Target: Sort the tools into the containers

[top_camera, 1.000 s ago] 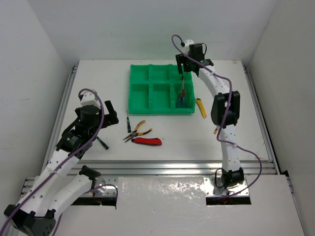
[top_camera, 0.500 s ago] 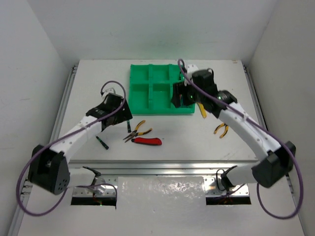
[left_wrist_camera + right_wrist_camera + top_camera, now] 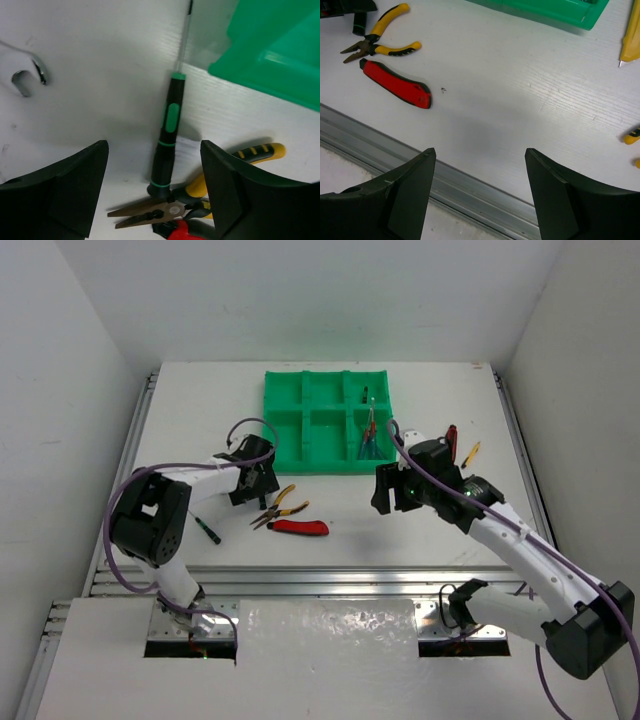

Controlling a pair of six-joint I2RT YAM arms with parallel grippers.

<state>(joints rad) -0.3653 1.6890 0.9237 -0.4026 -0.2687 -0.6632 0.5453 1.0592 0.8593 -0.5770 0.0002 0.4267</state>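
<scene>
Green-handled screwdriver (image 3: pixel 169 135) lies on the tabletop (image 3: pixel 100 80) beside the green tray's (image 3: pixel 280 55) front-left corner. Left gripper (image 3: pixel 152 150) straddles its handle, fingers (image 3: pixel 75 190) spread, likely to pinch it. Right gripper (image 3: pixel 480 155) hangs spread and empty.

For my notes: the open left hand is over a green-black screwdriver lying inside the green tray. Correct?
No. The left wrist view shows the screwdriver lying on the table beside the green tray, not inside it. The open left hand is over it.

left gripper (image 3: pixel 154 186): fingers apart, low | right gripper (image 3: pixel 477 192): fingers apart, raised
</scene>
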